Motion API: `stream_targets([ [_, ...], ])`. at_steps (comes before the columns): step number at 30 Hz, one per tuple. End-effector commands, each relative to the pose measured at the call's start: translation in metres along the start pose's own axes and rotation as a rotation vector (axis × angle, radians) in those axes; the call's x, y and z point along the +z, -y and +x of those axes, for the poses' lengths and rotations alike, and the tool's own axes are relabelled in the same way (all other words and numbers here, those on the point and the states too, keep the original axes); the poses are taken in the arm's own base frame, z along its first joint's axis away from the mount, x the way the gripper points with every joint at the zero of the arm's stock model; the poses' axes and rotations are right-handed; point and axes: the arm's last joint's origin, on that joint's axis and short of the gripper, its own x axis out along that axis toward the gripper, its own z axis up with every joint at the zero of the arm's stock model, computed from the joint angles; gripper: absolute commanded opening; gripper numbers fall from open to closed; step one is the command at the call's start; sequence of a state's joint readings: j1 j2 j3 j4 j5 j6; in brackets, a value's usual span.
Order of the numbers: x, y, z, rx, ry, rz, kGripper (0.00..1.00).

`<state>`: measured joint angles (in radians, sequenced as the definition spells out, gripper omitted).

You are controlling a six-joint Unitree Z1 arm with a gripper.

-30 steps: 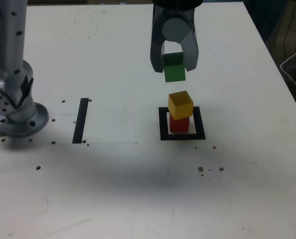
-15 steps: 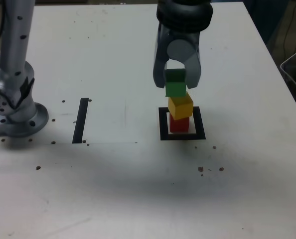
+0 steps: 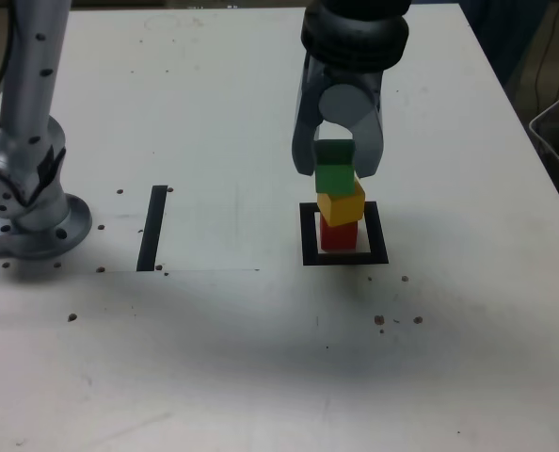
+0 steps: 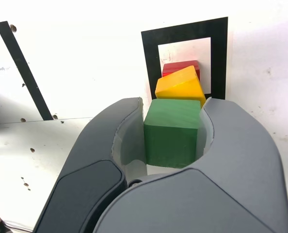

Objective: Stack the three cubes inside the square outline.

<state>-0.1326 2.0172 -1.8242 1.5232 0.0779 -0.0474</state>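
Green cube [image 3: 334, 176]: solid mid-green, darker on its shaded upper part, no markings. Yellow cube [image 3: 342, 205], directly under the green one: plain golden yellow, orange-tinted on shadowed faces. Red cube [image 3: 339, 235], beneath the yellow: uniform red. Outline [image 3: 307, 235] around the red cube: thick black frame, white centre. Strip [image 3: 152, 228], well off the outline toward the exterior view's left: solid black. Table [image 3: 214, 113]: white, flecked with small dark specks near the outline and the strip. Gripper [image 3: 338, 160] above the outline: grey fingers, paler grey inner pads, black collar. Arm base [image 3: 25, 207] beyond the strip: silver-grey metal with dark holes.
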Motion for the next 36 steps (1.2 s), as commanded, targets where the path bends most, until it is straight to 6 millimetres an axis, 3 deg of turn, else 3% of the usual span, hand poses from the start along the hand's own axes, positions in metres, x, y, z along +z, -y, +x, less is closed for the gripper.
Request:
stream_targets([
  [1,0.0,-0.001,0.001,-0.002,-0.003,-0.003,0.2],
  [28,0.005,-0.018,0.004,-0.034,0.0,-0.021,0.22],
  [36,0.005,-0.02,0.007,-0.046,-0.013,-0.029,0.33],
])
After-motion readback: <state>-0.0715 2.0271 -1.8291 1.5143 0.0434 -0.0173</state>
